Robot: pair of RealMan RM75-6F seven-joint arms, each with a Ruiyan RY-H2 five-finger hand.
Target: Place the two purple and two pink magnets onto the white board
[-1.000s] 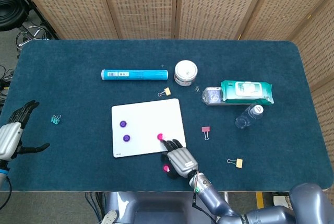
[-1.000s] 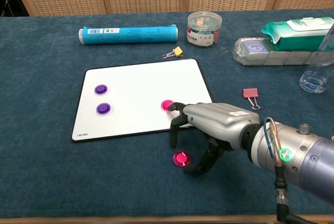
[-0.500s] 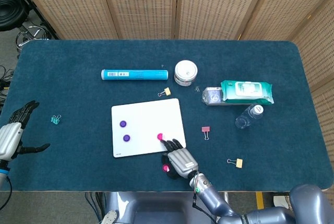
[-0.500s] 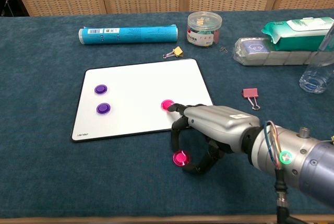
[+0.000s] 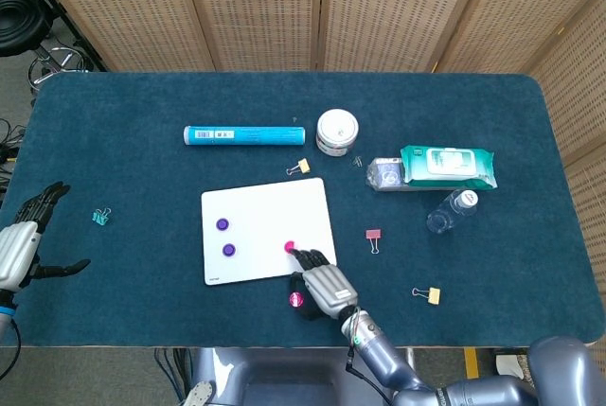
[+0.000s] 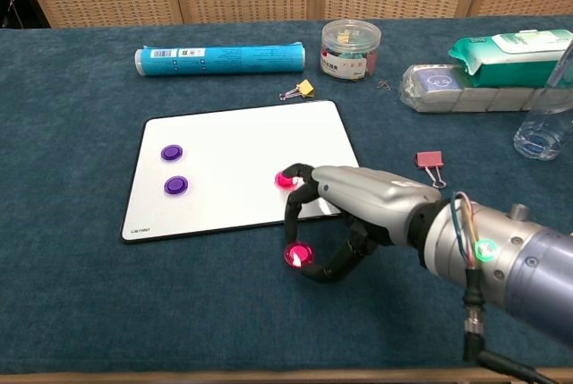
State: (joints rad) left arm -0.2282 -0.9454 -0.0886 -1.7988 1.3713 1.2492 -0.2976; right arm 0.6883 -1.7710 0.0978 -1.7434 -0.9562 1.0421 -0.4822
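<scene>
While the right hand point(image 6: 349, 214) arches over the near edge of the white board point(image 6: 237, 147), its thumb and a finger pinch a pink magnet point(image 6: 295, 255) that is just above the dark blue felt table point(image 6: 81, 294), just off the board's near rim. A second pink magnet point(image 6: 286, 179) lies on the board by the fingertips, and the two purple magnets point(image 6: 172, 152) sit one behind the other on the board's left half (all three flat on the white). At the table's left edge the left hand point(image 5: 21, 240) hovers with its fingers spread, holding nothing, near a teal binder clip point(image 5: 100, 217). Beyond the board lie a yellow clip point(image 6: 300, 90), a blue tube point(image 6: 219, 59) and a clear jar point(image 6: 350, 47); to the right are a pink clip point(image 6: 430, 163), a wipes pack point(image 6: 510, 48) and a bottle point(image 6: 546, 115). Woven wicker screens point(image 5: 312, 8) close off the room behind the table.
</scene>
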